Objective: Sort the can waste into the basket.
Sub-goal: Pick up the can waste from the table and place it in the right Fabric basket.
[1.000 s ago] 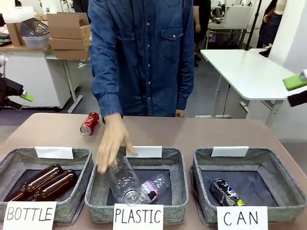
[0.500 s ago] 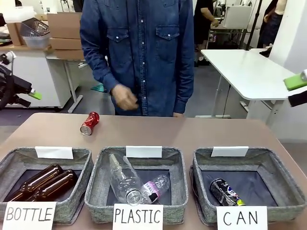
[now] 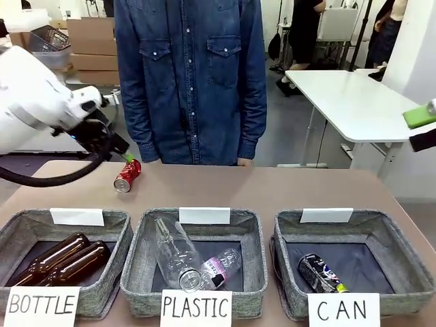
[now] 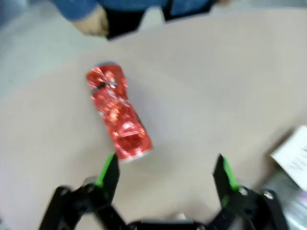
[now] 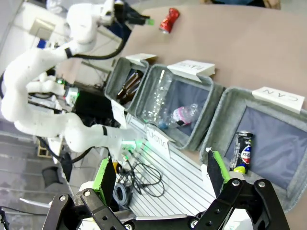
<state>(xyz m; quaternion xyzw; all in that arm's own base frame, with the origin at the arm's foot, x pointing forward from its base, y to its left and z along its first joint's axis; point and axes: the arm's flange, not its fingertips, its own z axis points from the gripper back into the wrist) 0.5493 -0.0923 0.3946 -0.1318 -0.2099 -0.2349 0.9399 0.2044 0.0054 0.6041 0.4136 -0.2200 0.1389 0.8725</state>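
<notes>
Reaching stage for the one can not yet sorted. Shiny red metal drink can with silver ends (image 3: 127, 175) lying on its side on the brown counter (image 3: 286, 187), far left, beyond the grey woven basket carded "BOTTLE" (image 3: 13, 228) and well apart from its destination. Black metal drink can with white and yellow-green markings (image 3: 319, 272) already lying inside the grey woven-fabric basket with the white "CAN" card (image 3: 402, 252), near right.

Left tool (image 3: 126, 155) still coming down toward the red can's near end, spread wide, nothing between the green pads. In the left wrist view, can off-centre, its near end just beside one pad, long axis slanting away. Right tool (image 5: 159, 170) up off the counter at the far right, likewise wide and empty.

Next move, by judgement:
- Shift sideways to centre the can between the fingers.
- Roll the wrist to bring the pads across the curved sides.
- Lower to straddle the body, then close.

Apt to roll if touched by one pad first. Afterwards, a long carry rightward to the "CAN" basket.
</notes>
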